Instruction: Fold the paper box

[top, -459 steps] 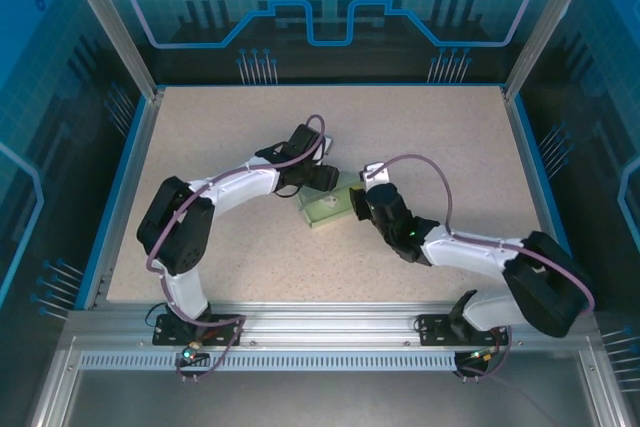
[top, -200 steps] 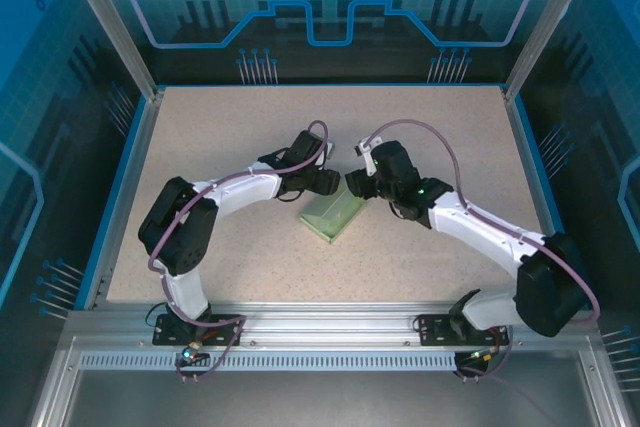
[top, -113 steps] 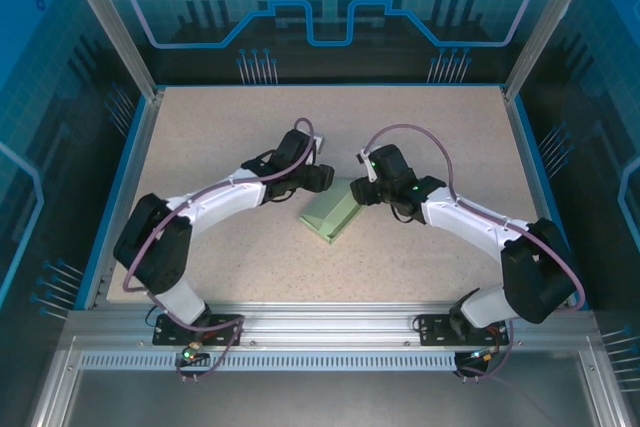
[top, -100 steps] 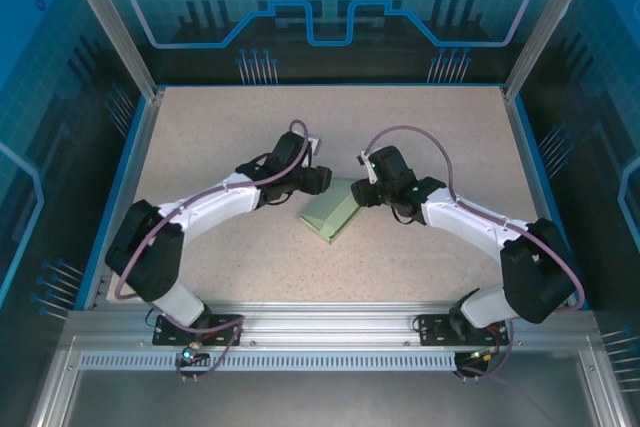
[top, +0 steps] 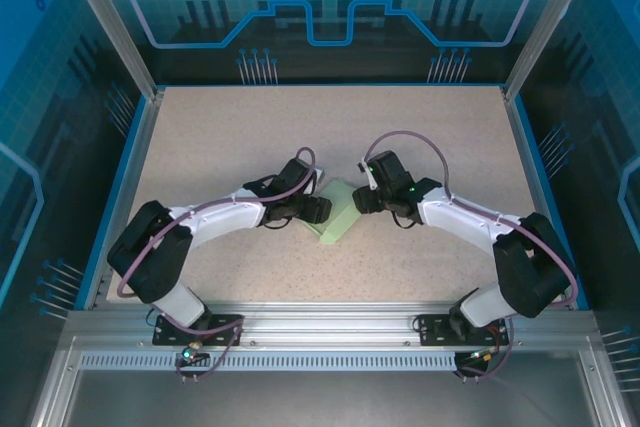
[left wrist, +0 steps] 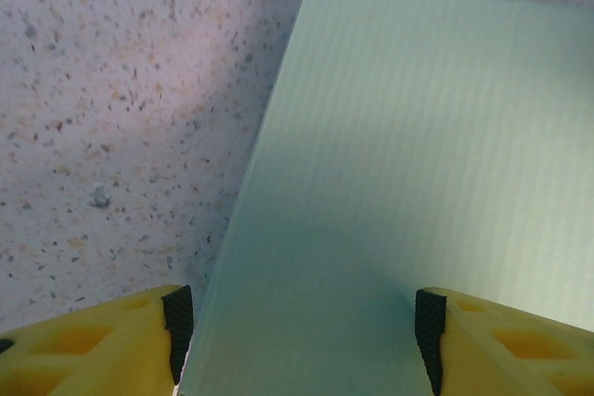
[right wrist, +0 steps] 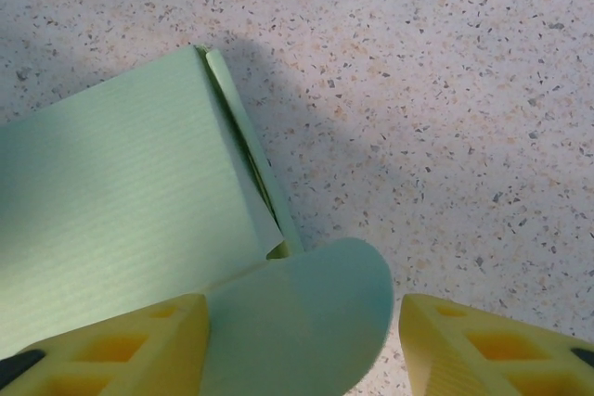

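The paper box (top: 340, 215) is a pale mint-green flat rectangular box lying on the speckled table between both arms. My left gripper (top: 318, 210) sits at its left edge. In the left wrist view the box top (left wrist: 418, 155) spreads under and between my open left gripper (left wrist: 302, 336), whose black pads (left wrist: 176, 331) stand wide apart. My right gripper (top: 362, 199) is at the box's right end. In the right wrist view a rounded end flap (right wrist: 306, 317) sticks out between the yellow fingers (right wrist: 121, 345) of my open right gripper (right wrist: 302, 350), touching the left one, with a gap on the right.
The speckled tabletop (top: 230, 137) is ringed by a blue rim and aluminium posts (top: 110, 27). The box's side seam (right wrist: 251, 164) stands slightly ajar in the right wrist view. Bare table (right wrist: 445, 90) lies beyond the flap.
My left gripper has come down toward me along the box's left side and now overlaps its edge. The right gripper has barely shifted. The box stays flat on the table.
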Robot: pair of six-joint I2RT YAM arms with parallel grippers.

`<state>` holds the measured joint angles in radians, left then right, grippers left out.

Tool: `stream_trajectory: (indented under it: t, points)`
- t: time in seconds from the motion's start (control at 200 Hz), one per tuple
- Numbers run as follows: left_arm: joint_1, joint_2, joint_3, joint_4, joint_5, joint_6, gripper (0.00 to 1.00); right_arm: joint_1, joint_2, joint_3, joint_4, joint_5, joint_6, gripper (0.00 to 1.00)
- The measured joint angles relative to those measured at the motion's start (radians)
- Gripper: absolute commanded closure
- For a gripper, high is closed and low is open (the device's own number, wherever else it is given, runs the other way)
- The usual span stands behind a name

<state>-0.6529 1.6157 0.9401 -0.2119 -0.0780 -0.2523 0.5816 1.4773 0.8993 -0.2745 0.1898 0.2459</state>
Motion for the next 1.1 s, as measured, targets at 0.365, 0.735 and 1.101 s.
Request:
stream_trajectory:
  t: [0.365,0.735,1.101]
  points:
    - [-0.003,0.048,0.026,0.015,-0.046,0.063,0.32,-0.058,0.154,0.13,-0.002,-0.151,-0.031,0.4]
    - [0.018,-0.111,-0.044,0.008,-0.096,-0.006,0.3,-0.061,0.285,0.176,0.003,-0.211,-0.041,0.43]
    - [0.066,-0.196,-0.242,0.058,0.108,-0.274,0.32,-0.065,0.286,0.176,0.006,-0.227,-0.026,0.43]
